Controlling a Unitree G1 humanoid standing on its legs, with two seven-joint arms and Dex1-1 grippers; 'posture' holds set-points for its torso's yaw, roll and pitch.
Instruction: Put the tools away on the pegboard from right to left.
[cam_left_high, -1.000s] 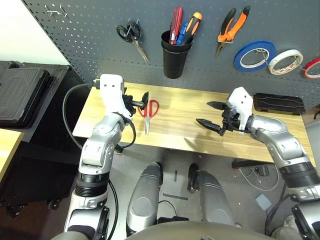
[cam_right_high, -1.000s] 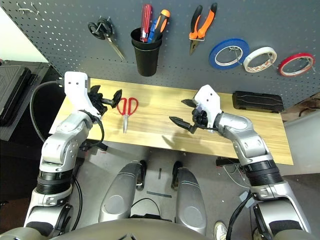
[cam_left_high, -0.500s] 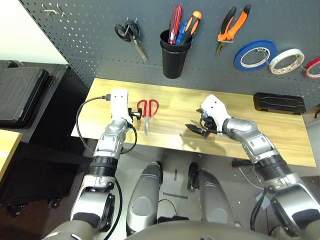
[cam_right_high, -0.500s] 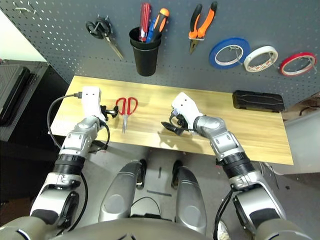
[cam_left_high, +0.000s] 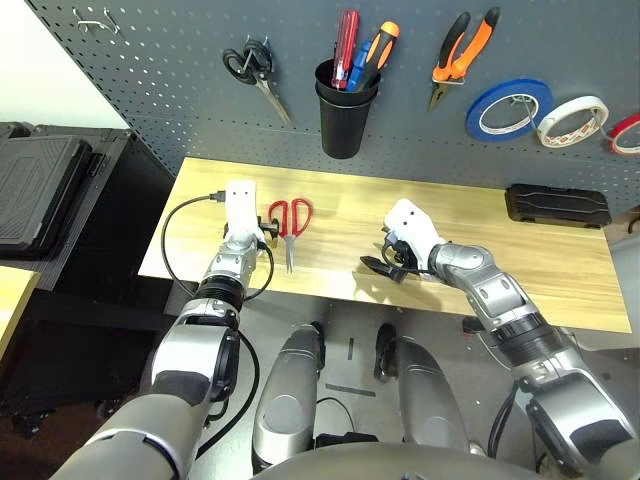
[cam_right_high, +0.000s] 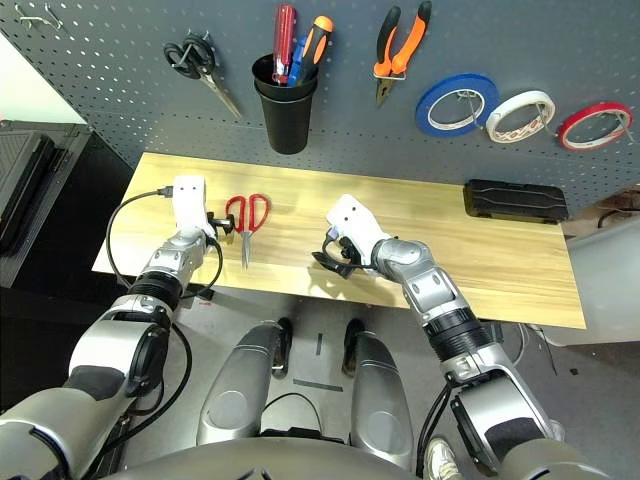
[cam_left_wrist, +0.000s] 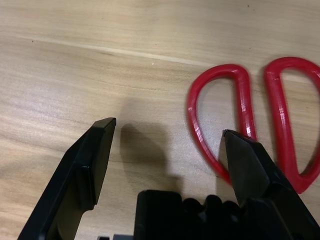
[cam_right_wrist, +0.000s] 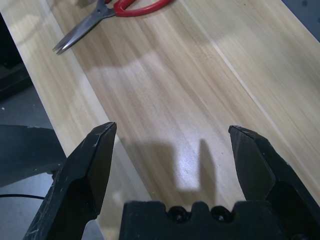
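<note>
Red-handled scissors (cam_left_high: 288, 222) lay flat on the tabletop (cam_left_high: 560, 270), blades toward the robot, handles toward the pegboard (cam_left_high: 180, 90). Left tool (cam_left_wrist: 167, 145) sat just beside the handles, spread wide, holding nothing. Right tool (cam_right_wrist: 172, 145) stood farther off, likewise agape and empty. Only the scissors lay between.

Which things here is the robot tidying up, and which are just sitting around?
Part of the job:
red-handled scissors on the table
pliers, red screwdriver, red tape ring, already up
pegboard
left gripper, open beside the scissors

Just sitting around:
black scissors
black cup
blue tape, white tape
black case
</note>
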